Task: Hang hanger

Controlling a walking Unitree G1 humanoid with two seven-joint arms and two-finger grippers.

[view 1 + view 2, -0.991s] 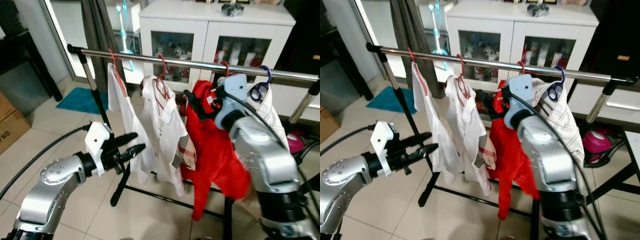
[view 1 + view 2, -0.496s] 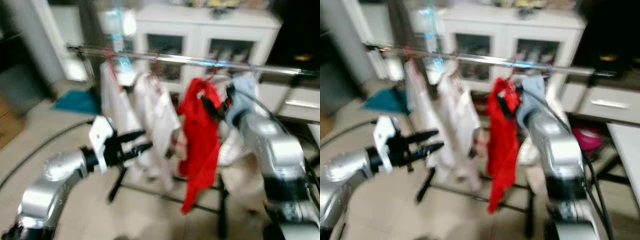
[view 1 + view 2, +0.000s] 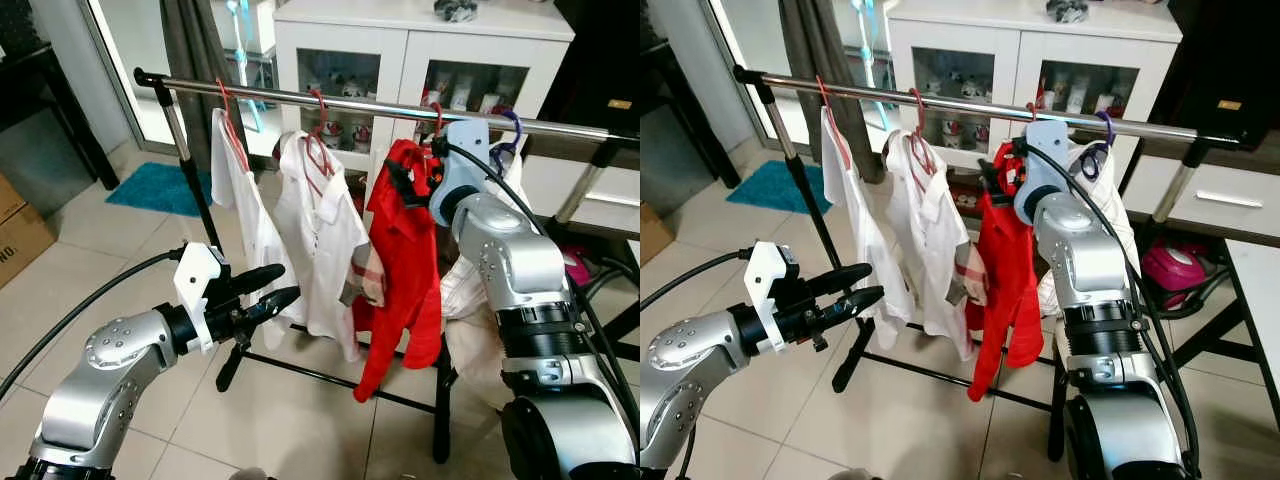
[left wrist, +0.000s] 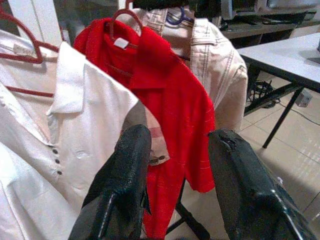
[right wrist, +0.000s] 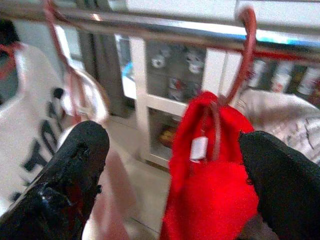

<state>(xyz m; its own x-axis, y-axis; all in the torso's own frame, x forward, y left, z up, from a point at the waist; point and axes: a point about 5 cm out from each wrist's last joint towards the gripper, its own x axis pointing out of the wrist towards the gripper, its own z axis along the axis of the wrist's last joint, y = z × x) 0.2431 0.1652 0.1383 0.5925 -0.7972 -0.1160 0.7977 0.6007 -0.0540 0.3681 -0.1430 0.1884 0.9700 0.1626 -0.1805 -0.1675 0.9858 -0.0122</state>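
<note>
A red shirt (image 3: 405, 260) hangs on a red hanger whose hook (image 5: 245, 55) sits over the silver rail (image 3: 300, 97). My right gripper (image 3: 408, 186) is up at the shirt's collar, just under the rail. It stands open, one finger (image 5: 75, 160) on each side of the collar and hanger neck; I cannot tell whether they touch the cloth. My left gripper (image 3: 268, 288) is held out low in front of the rack, open and holding nothing. Its fingers (image 4: 130, 165) point at the hanging shirts.
Two white shirts (image 3: 320, 230) hang on red hangers to the left of the red one. A beige jacket (image 4: 220, 65) on a purple hanger (image 3: 510, 125) hangs to its right. Behind stands a white cabinet (image 3: 420, 50). A teal mat (image 3: 165, 190) and a cardboard box (image 3: 20, 235) lie left.
The view blurred and shifted, then settled. My right arm now reaches further out toward the rail, and the red shirt hangs straighter. The left arm has kept its pose.
</note>
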